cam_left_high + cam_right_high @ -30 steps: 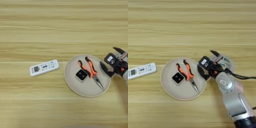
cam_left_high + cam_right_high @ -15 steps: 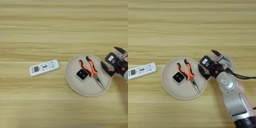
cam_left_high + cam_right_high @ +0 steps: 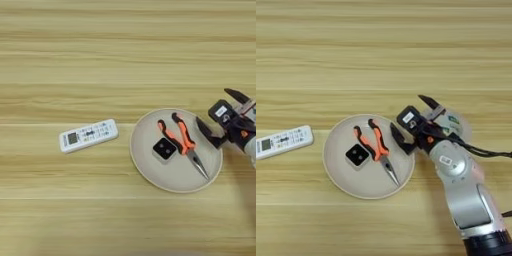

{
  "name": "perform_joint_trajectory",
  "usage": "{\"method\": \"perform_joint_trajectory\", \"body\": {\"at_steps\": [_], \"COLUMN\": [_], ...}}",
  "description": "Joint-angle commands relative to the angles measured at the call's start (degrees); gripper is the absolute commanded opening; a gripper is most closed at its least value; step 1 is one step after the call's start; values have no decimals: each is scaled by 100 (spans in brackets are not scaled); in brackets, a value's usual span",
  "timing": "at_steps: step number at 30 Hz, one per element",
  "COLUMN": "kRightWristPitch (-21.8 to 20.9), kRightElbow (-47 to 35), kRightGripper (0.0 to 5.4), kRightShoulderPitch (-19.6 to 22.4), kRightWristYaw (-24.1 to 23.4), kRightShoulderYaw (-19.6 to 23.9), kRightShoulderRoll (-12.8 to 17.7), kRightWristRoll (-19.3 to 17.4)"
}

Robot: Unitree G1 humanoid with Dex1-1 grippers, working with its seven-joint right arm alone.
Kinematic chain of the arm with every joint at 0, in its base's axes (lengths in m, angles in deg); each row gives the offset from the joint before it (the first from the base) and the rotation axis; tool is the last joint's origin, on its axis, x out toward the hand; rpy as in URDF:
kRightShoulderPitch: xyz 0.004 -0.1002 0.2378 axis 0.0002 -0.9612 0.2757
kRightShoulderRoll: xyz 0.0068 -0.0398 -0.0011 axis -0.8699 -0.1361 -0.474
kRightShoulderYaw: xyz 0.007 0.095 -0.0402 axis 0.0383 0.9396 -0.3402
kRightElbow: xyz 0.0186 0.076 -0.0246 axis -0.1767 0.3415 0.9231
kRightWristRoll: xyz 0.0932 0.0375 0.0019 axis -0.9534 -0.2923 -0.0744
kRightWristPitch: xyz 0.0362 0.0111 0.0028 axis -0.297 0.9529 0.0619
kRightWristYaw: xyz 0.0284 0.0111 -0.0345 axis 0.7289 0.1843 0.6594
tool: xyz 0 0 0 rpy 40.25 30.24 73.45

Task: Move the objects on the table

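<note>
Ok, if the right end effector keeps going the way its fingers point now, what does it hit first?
The right end effector points up-left, fingers spread. That line crosses only the upper right rim of the round cream plate, then bare table. Its height above them is unclear.

Silver forearm (image 3: 463, 187), black wrist block with white label, two pointed black fingers (image 3: 427, 102), black cable.

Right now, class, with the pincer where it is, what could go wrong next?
The open pincer sits at the right rim of the cream plate; a careless sweep might nudge the plate and shift the pliers and black block. The clear tape roll is partly hidden behind the arm, so it could get knocked.
</note>
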Motion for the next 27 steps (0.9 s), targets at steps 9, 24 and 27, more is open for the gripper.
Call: {"method": "perform_joint_trajectory", "body": {"at_steps": [9, 24, 27], "kRightWristPitch": [-321, -1075, -1114], "kRightElbow": [-297, -504, -472], "kRightGripper": [538, 538, 538], "kRightShoulderPitch": [423, 811, 926], "kRightWristYaw": [-122, 334, 468], "kRightShoulderYaw": [214, 367, 265], "kRightShoulderRoll": [-33, -316, -243], "kRightWristRoll": [-199, -1442, -1447]}}
